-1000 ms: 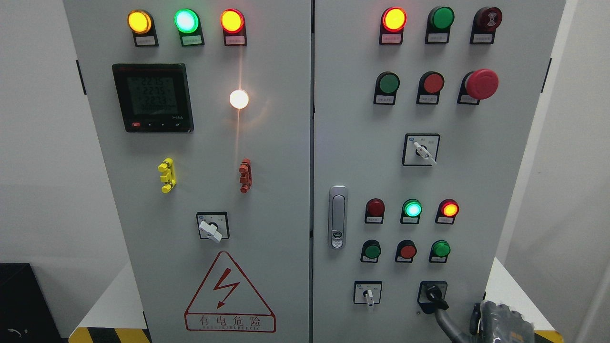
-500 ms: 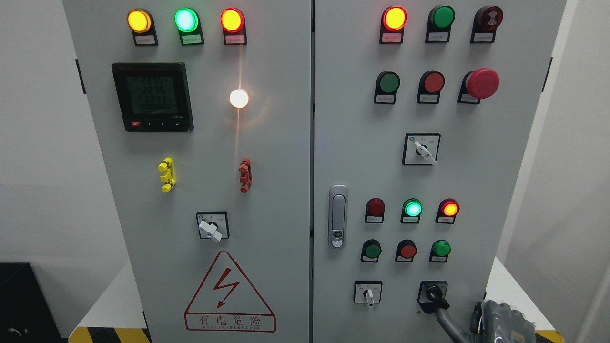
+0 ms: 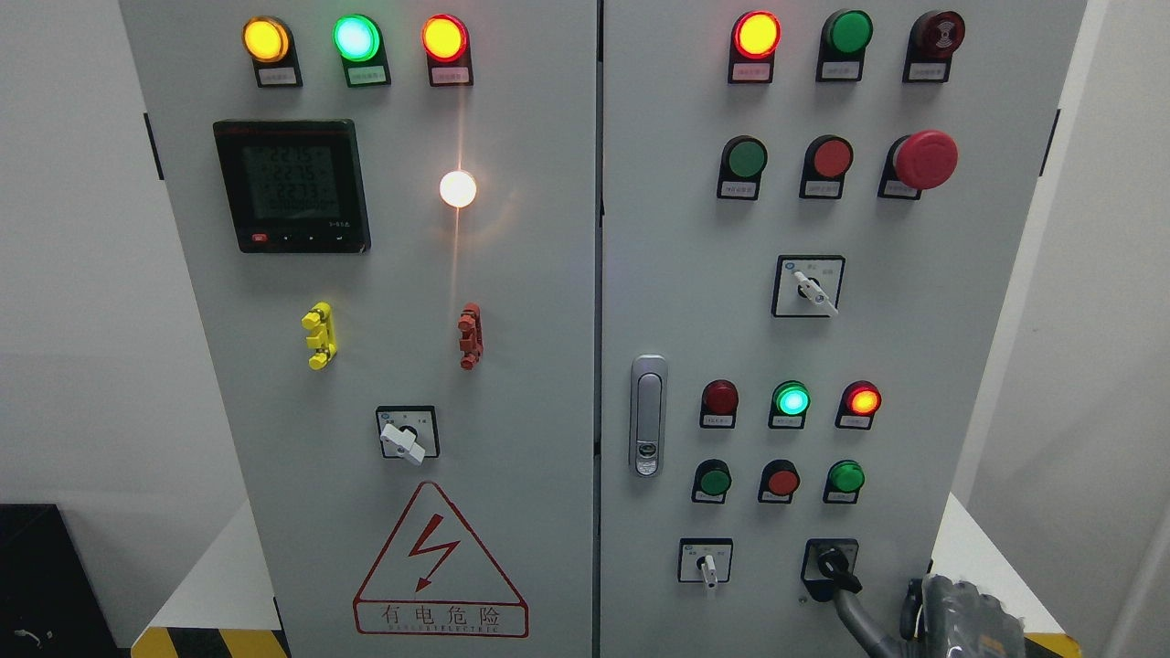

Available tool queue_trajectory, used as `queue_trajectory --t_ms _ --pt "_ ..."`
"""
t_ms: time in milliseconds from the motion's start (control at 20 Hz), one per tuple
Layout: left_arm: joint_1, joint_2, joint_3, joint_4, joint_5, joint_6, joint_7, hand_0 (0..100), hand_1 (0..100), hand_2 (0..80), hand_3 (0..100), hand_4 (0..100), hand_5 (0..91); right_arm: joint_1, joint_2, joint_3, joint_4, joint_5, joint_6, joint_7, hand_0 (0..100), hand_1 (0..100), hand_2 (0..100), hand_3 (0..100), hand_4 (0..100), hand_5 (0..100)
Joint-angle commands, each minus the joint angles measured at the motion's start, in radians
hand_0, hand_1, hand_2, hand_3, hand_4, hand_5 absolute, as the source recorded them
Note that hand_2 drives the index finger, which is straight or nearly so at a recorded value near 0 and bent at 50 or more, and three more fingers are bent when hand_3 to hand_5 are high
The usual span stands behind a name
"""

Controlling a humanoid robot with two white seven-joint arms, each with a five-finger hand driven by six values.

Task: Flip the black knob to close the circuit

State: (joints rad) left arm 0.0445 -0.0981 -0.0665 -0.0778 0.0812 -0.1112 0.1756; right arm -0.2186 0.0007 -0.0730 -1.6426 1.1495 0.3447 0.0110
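Note:
The black knob [image 3: 834, 567] sits on its black plate at the lower right of the grey cabinet's right door [image 3: 676, 302]. Its handle points down and to the right. My right hand [image 3: 960, 621] comes in at the bottom edge, right of the knob and mostly cut off by the frame. A grey part of the hand [image 3: 857, 620] reaches up and left and meets the knob's lower end. How it holds the knob is hidden. My left arm is out of view.
A white selector switch [image 3: 706, 565] is left of the knob, with green and red push buttons [image 3: 781, 480] and lit lamps [image 3: 792, 400] above. A door latch [image 3: 647, 416] is near the middle seam. A red mushroom stop button [image 3: 923, 160] sticks out at the upper right.
The picture has shifted very slightly. My right hand stays at the black knob, and the knob's handle keeps the same angle.

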Motion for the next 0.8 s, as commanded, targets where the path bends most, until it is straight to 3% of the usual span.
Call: queue_trajectory --t_ms 0,750 --pt "0.0 0.0 0.001 0.0 0.0 -0.001 -0.001 12 56 0.0 0 0 0.0 0.004 0.005 0.019 -0.002 -0.002 0.0 -0.013 0 2 88 100 98 99" --pt "0.0 0.0 -0.001 0.0 0.0 -0.001 -0.001 12 56 0.0 0 0 0.0 0.01 0.005 0.108 -0.003 -0.001 0.0 -0.013 0 3 88 100 98 99"
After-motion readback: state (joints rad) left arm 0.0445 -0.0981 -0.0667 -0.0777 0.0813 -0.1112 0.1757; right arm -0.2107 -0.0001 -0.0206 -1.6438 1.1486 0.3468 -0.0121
